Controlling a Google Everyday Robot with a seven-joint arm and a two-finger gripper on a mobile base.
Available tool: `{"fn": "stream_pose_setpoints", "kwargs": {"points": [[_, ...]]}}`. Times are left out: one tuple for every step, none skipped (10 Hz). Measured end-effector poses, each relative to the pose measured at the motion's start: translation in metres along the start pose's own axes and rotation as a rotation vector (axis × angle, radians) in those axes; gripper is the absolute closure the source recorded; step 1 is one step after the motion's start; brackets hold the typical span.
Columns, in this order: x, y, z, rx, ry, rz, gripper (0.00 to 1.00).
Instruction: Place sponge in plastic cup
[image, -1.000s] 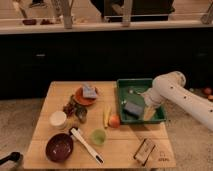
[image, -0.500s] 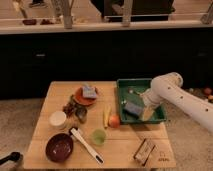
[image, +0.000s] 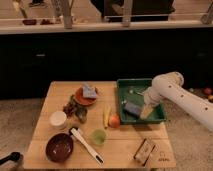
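One sponge (image: 132, 109) is lying inside the one green tray (image: 159, 116), just under the single gripper (image: 135, 102), which is hanging low over it. The gripper is not grasping it. One plastic cup (image: 98, 136) is standing on the table (image: 125, 150), well apart to the left.

No text is legible; the small mark (image: 160, 159) on the light wooden table (image: 125, 146) is unreadable. The gripper (image: 144, 104) is above the green rectangular tray (image: 136, 81).

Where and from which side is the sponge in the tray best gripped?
Probably across its narrower width, from above: the sponge lies flat in the green tray, whose walls block a sideways approach. The gripper hovers right by it.
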Motion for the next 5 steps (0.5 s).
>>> {"fn": "stream_pose_setpoints", "kwargs": {"points": [[0.000,-0.003,0.003,0.003,-0.003,0.022,0.20],[-0.001,-0.004,0.009,0.004,-0.010,0.046,0.20],[-0.003,-0.006,0.020,0.004,-0.013,0.069,0.20],[-0.004,-0.007,0.026,0.004,-0.016,0.087,0.20],[-0.003,-0.007,0.030,0.005,-0.014,0.102,0.20]]}}
